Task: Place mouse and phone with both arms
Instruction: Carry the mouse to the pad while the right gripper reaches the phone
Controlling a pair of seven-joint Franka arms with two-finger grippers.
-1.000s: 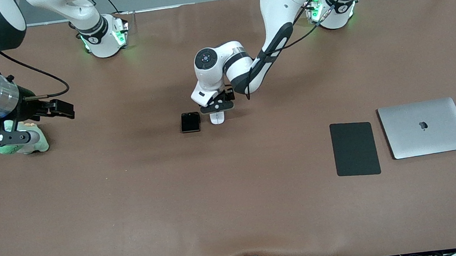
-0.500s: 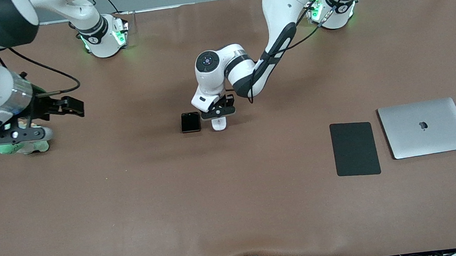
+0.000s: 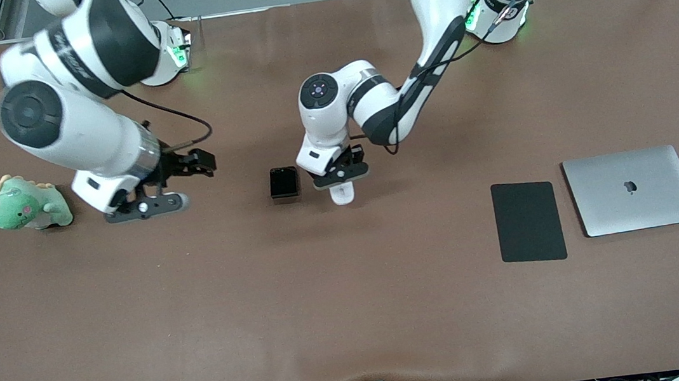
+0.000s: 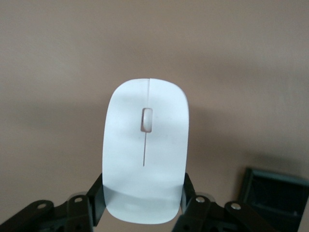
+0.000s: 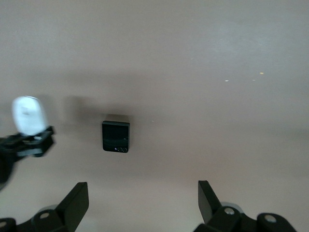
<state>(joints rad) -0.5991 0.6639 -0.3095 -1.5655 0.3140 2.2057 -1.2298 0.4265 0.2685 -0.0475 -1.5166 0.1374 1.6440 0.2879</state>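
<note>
My left gripper [image 3: 342, 178] is shut on the white mouse [image 3: 343, 194] and holds it just above the table beside the phone [image 3: 283, 182]. In the left wrist view the mouse [image 4: 145, 150] sits between the fingers of the left gripper [image 4: 143, 200], with a corner of the phone [image 4: 277, 193] showing. The glossy black phone lies flat at mid-table. My right gripper [image 3: 146, 206] is over the table between the plush toy and the phone. In the right wrist view the right gripper [image 5: 142, 203] is open and empty, apart from the phone [image 5: 116, 136]. The mouse [image 5: 28, 113] also shows there.
A green plush dinosaur [image 3: 25, 205] sits toward the right arm's end. A matte black mouse pad [image 3: 528, 221] and a closed silver laptop [image 3: 633, 189] lie side by side toward the left arm's end.
The right arm has swung from over the plush toy toward the phone. The left gripper has lifted the mouse and carried it a little toward the left arm's end.
</note>
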